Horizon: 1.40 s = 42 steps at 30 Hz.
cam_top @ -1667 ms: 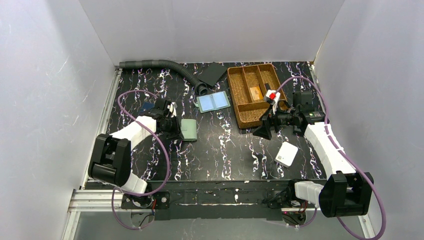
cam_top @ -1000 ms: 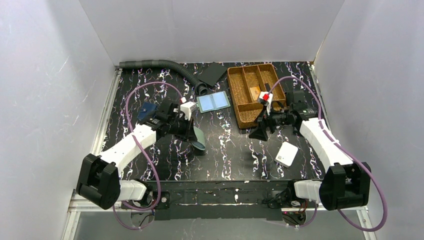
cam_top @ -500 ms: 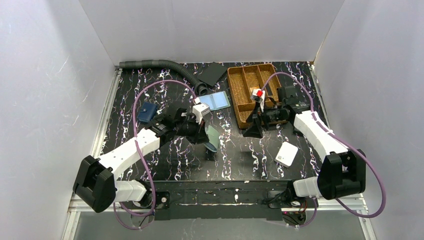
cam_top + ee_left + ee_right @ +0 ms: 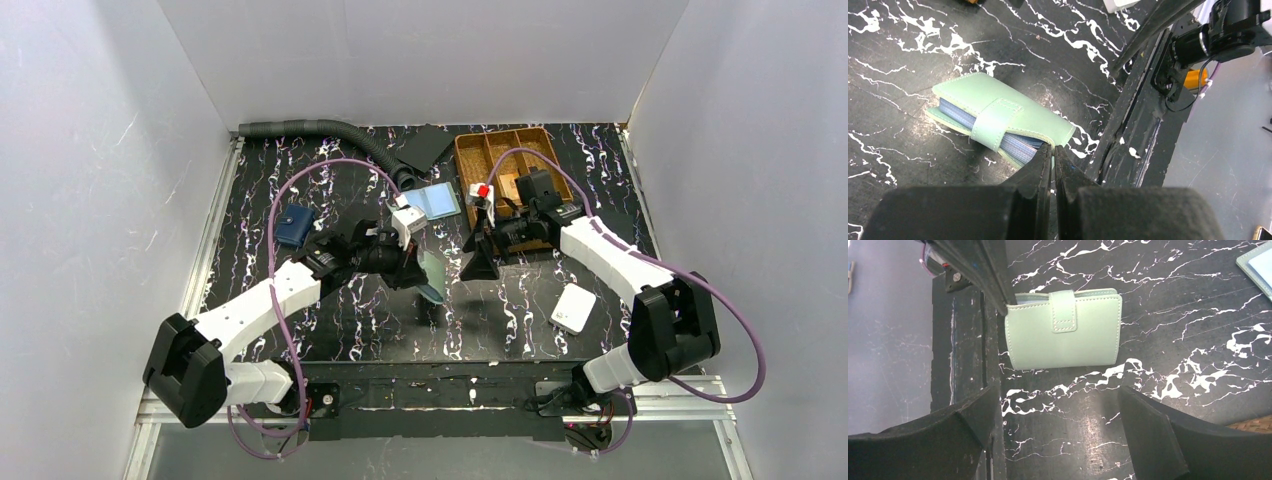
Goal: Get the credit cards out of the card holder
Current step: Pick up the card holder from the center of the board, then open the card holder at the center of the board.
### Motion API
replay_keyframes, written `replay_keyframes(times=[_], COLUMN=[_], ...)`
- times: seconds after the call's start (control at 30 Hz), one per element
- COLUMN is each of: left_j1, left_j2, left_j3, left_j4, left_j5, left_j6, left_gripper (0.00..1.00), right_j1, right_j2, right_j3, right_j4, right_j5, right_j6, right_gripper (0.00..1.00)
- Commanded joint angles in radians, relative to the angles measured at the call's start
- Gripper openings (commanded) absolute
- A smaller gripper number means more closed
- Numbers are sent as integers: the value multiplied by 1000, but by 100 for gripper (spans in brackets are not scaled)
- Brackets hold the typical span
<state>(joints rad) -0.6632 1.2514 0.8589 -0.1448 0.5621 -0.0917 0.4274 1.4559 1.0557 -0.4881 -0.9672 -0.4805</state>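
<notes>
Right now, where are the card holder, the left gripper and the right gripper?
card holder (image 4: pixel 1063 335): right wrist view, middle of its closed front cover.
left gripper (image 4: pixel 1053 150): left wrist view, shut fingertips pinching the holder's corner.
right gripper (image 4: pixel 1058 400): right wrist view, gap between its open fingers.

This is a robotics lab test cell. Plain white panels (image 4: pixel 420 60) box in a black marbled surface (image 4: pixel 330 170) edged by an aluminium rail (image 4: pixel 212 235).

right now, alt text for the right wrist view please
A closed mint-green card holder, its tab folded over, is pinched at one corner by the left claw. The right claw stands open before it, over a black white-veined table.
</notes>
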Motion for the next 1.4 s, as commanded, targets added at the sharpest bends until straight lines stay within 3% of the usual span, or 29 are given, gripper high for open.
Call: replay_keyframes(times=[0.0,0.07,0.23,0.43,0.6,0.83,0.93,1.07,1.2,1.27,1.37], left_j1=[-10,-10,-8,5,7,8,10,14,14,17,32], left_j2=[-55,-36,51,100,85,69,53,25,9,-2,-37], left_j3=[6,17,33,29,36,-32,-63,-101,-116,-129,-153], left_j4=[83,94,169,211,226,371,435,460,471,477,486], left_j5=[16,-8,-4,-37,-103,-153,-163,-175,-179,-184,-182], left_j6=[-70,-188,-502,-775,-937,-1280,-1346,-1363,-1366,-1368,-1351], left_gripper=[0,0,0,0,0,0,0,0,0,0,24], right_j1=[2,17,111,137,206,322,337,340,331,313,289], right_j2=[-13,-36,-115,-132,-123,-85,-67,-67,-68,-68,-78], right_j3=[-18,-27,-28,50,53,-5,-35,-43,-47,-48,-57], right_j4=[127,114,-38,-162,-182,6,81,100,121,128,123], right_j5=[5,24,164,242,315,569,605,632,600,557,495], right_j6=[111,77,-258,-451,-480,-350,-317,-315,-269,-239,-224], right_gripper=[98,98,98,98,98,97,86,49,24,16,11])
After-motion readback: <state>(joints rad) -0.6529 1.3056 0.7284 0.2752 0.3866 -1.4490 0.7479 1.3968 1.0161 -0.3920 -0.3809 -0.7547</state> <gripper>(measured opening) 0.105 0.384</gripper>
